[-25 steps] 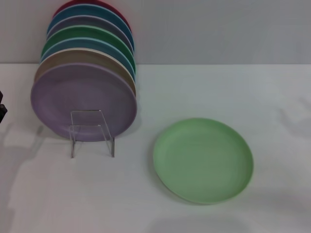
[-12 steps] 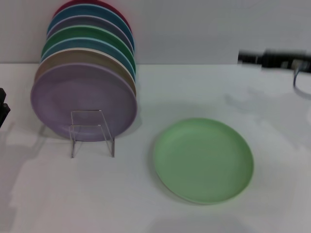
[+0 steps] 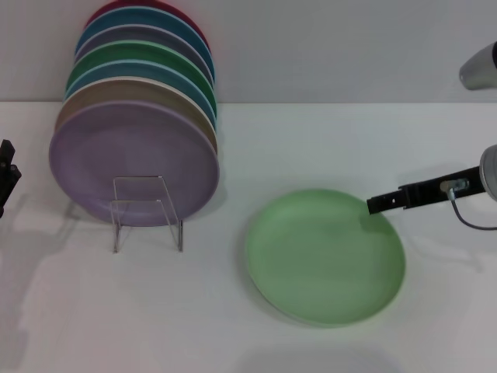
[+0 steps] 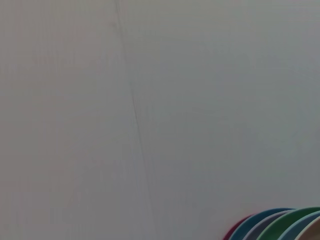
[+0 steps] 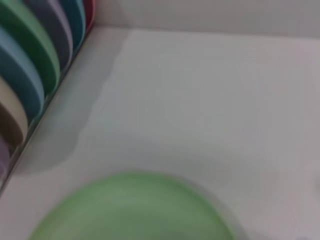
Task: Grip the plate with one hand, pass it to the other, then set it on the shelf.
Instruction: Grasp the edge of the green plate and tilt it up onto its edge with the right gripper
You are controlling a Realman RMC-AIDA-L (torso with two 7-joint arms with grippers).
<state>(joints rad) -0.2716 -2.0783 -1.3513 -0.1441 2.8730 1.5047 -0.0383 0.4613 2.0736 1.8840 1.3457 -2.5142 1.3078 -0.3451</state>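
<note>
The light-green plate (image 3: 326,256) lies flat on the white table, right of centre; it also shows in the right wrist view (image 5: 135,210). My right gripper (image 3: 376,205) reaches in from the right, its black tip over the plate's far right rim. I cannot tell whether it touches the plate. The metal wire rack (image 3: 147,214) stands at the left with several plates leaning in it, a lilac plate (image 3: 132,163) in front. My left gripper (image 3: 6,175) shows only as a black part at the left edge, apart from the rack.
The racked plates (image 5: 30,65) behind the lilac one are tan, blue, dark green and red. A pale wall (image 3: 349,47) runs behind the table. The left wrist view shows mostly wall and the plates' top rims (image 4: 280,225).
My right arm has come into view from the upper right and dropped down to the green plate's far right rim. The plate and the rack have not moved.
</note>
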